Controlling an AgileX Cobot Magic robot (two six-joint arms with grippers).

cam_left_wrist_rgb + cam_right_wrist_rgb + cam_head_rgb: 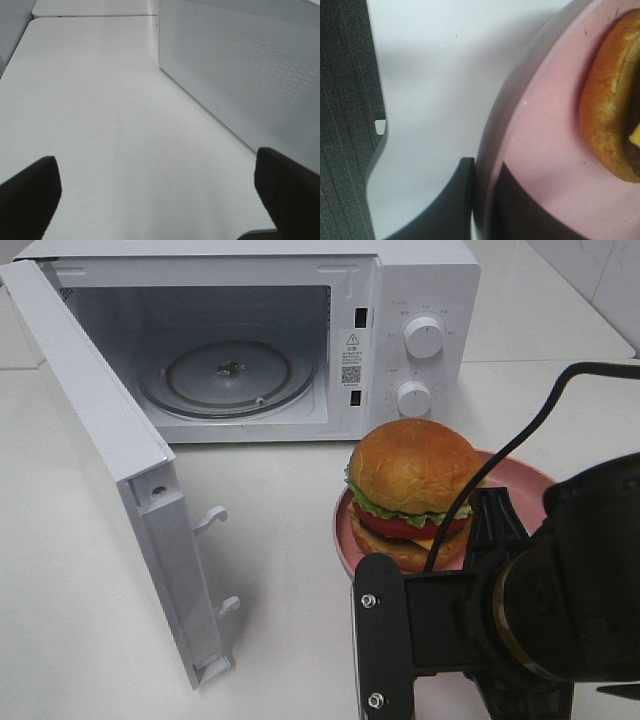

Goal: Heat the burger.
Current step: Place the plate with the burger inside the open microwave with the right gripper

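The burger (410, 475), with a glossy brown bun, lettuce and tomato, stands on a shallow pink plate (520, 480) in front of the open microwave (420, 300). My right gripper (493, 530) reaches in from the near right and is shut on the plate's near rim. In the right wrist view the gripper (487, 167) has one dark finger (462, 200) outside the rim and one inside, on the plate (545, 125), with the burger's bottom bun (607, 120) close by. My left gripper (160, 200) is open over bare table and holds nothing.
The microwave door (110, 440) swings out far to the left, its latch hooks facing the plate. A glass turntable (228, 375) lies in the cavity. A white dotted panel of the microwave (240, 65) runs beside the left gripper. A black cable (520, 440) crosses over the plate.
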